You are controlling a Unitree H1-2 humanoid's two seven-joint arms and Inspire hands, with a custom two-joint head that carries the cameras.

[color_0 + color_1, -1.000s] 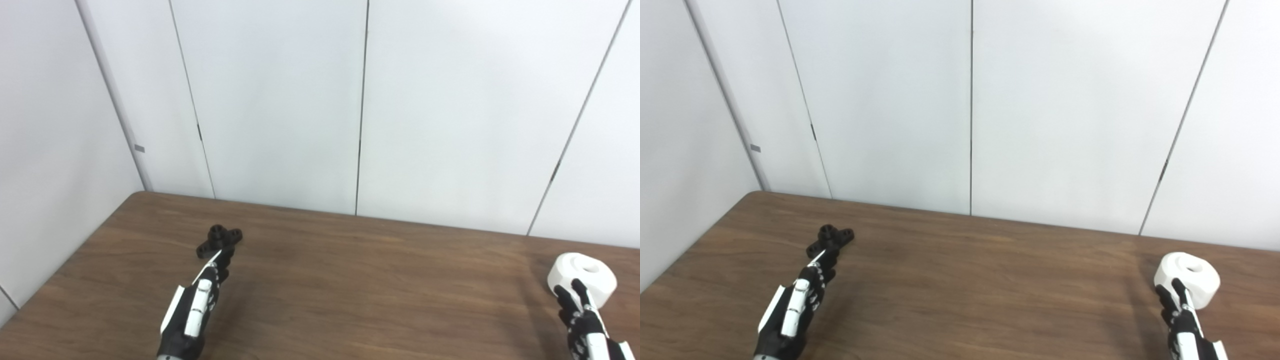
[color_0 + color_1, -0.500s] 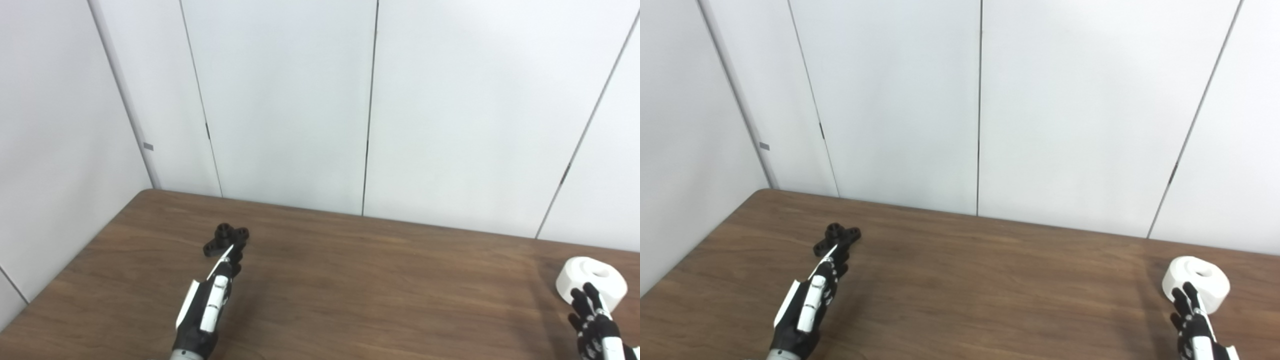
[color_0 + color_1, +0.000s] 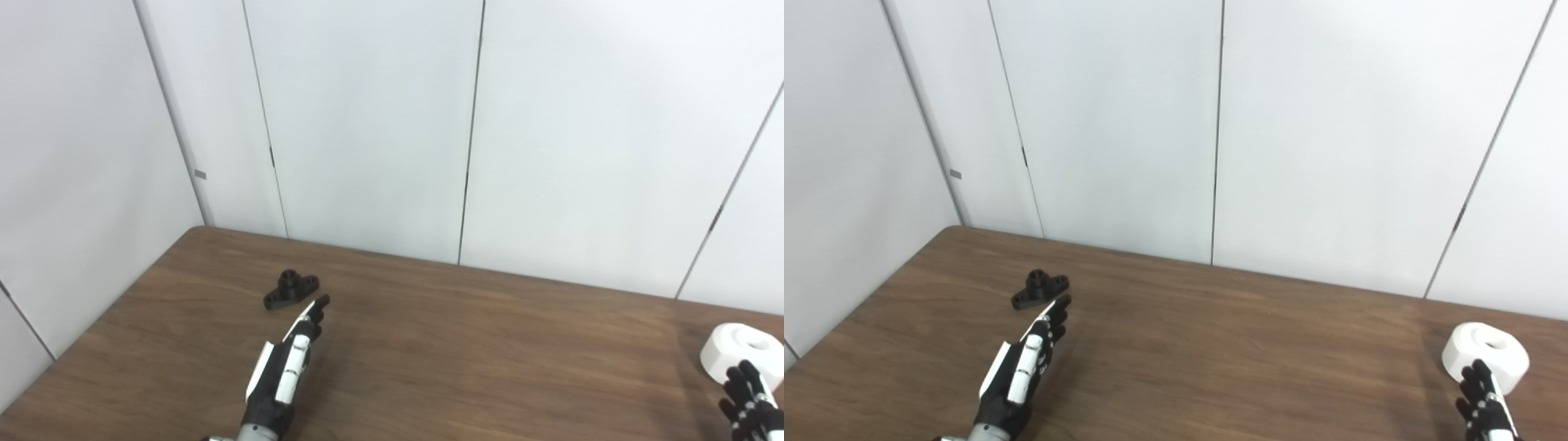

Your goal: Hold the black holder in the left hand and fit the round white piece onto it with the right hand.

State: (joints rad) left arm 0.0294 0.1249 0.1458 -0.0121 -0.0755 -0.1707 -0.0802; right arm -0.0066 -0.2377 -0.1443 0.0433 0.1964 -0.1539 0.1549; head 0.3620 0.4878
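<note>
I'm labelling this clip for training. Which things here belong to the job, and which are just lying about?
Part of the job:
black holder
round white piece
left hand
right hand

Just there:
table (carries both parts)
wall panels
nothing else lying about

no readable text or labels

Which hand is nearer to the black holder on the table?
Left. The left hand lies just right of and before the black holder, without touching it. The right hand is far across the table, by the round white piece.
</note>
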